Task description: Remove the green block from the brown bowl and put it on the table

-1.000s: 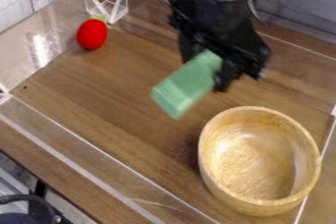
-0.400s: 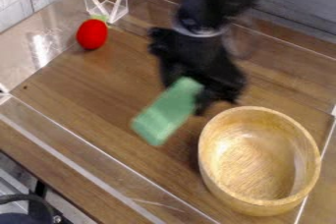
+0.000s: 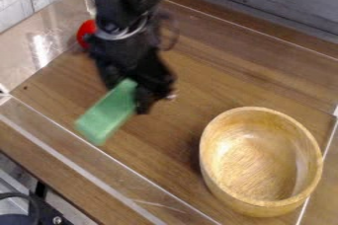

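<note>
the brown bowl point(image 3: 262, 162) sits on the wood-grain desk point(image 3: 205, 56) toward the lower right of the view, its thick rim facing up and its pale, grainy inside showing nothing in it. well apart from the bowl, out to its left and a little higher in the view, is the green block point(image 3: 106, 112), slanted, with its lower end pointing down and left, away from the bowl. the end effector point(image 3: 130, 87) is pinching the green block near its upper end; its dark body is blurred, and the arm reaches in from the top of the view, up and left of the bowl. how far the block is above the desk i cannot tell, though its lower end overlaps the clear plastic edging point(image 3: 82, 160) on the bowl's left side. the red ball point(image 3: 87, 31) is farther up and left from the bowl, mostly hidden behind the arm. behind the bowl, past the far edge of the desk, stand grey wooden boards point(image 3: 271, 2). a black cable point(image 3: 30, 198) curls at the lower left, well apart from the bowl.
</note>
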Controlling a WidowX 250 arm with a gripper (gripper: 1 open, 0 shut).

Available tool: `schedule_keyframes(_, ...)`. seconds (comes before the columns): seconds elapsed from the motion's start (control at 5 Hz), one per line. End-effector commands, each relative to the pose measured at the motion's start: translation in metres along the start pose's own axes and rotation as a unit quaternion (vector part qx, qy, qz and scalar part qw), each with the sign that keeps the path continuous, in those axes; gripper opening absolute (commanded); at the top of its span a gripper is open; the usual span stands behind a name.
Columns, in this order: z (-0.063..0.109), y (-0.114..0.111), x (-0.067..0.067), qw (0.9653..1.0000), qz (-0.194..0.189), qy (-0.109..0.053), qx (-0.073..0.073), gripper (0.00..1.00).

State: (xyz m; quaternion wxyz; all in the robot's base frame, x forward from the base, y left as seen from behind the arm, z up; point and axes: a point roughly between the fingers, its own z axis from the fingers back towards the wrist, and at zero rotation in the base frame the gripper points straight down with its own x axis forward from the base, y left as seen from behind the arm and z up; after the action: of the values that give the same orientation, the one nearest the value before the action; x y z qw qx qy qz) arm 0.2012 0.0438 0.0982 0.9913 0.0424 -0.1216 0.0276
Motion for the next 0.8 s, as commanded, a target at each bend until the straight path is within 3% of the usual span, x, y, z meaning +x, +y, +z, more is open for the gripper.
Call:
schedule_keyframes(0.0,-0.014,0.011,0.009,0.9999,-0.008,-0.010,-0.004,0.00)
schedule_keyframes(0.4,-0.029,0.020,0.004,0.9999,0.003,0.008,-0.013,0.00)
schedule_keyframes(0.6,-0.043,0.029,0.006,0.9996,-0.014,0.015,-0.022,0.00)
